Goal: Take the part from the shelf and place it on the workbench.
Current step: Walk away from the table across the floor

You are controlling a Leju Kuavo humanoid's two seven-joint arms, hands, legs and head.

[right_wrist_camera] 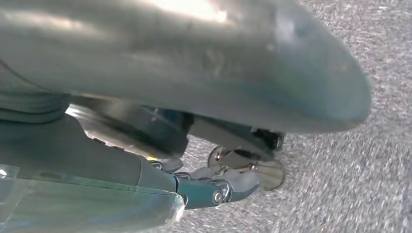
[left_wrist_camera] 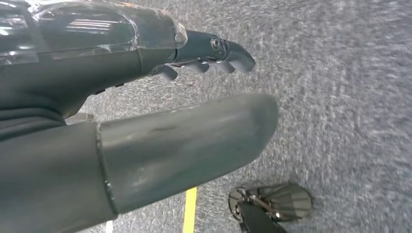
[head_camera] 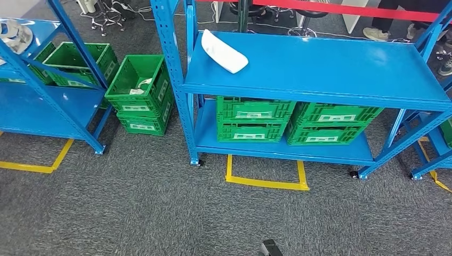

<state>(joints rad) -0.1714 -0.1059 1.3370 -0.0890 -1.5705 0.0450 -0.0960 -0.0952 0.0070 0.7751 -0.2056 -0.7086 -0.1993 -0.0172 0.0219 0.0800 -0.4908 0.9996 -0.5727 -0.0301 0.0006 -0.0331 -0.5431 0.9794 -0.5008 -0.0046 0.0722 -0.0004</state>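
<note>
A: Start with the head view. Where is the part?

B: The white part (head_camera: 224,51) lies flat on the upper board of the blue shelf (head_camera: 341,66), near its left upright, with one end reaching toward the front edge. Green crates (head_camera: 255,118) sit on the lower board, and yellow floor tape (head_camera: 265,182) marks a spot just before the rack.

A: How would it handle?

B: It looks like a thin, smooth moulded shell, so probably light and stiff, perhaps slick. I would take it across the narrow width near the middle, thumb under the raised edge (the end nearest the front seems easiest to reach).

A: Left wrist view?

B: The left hand (left_wrist_camera: 145,97) hangs over grey carpet, thumb out straight, dark fingers (left_wrist_camera: 214,53) extended and apart from it. It holds nothing.

A: Right wrist view?

B: The right hand (right_wrist_camera: 160,141) also hangs above carpet. Its fingers (right_wrist_camera: 218,187) lie extended below the thumb with a clear gap between, nothing in them.

A: So the task?

B: Not yet begun, I judge; both arms hang low, well apart from the shelf.
</note>
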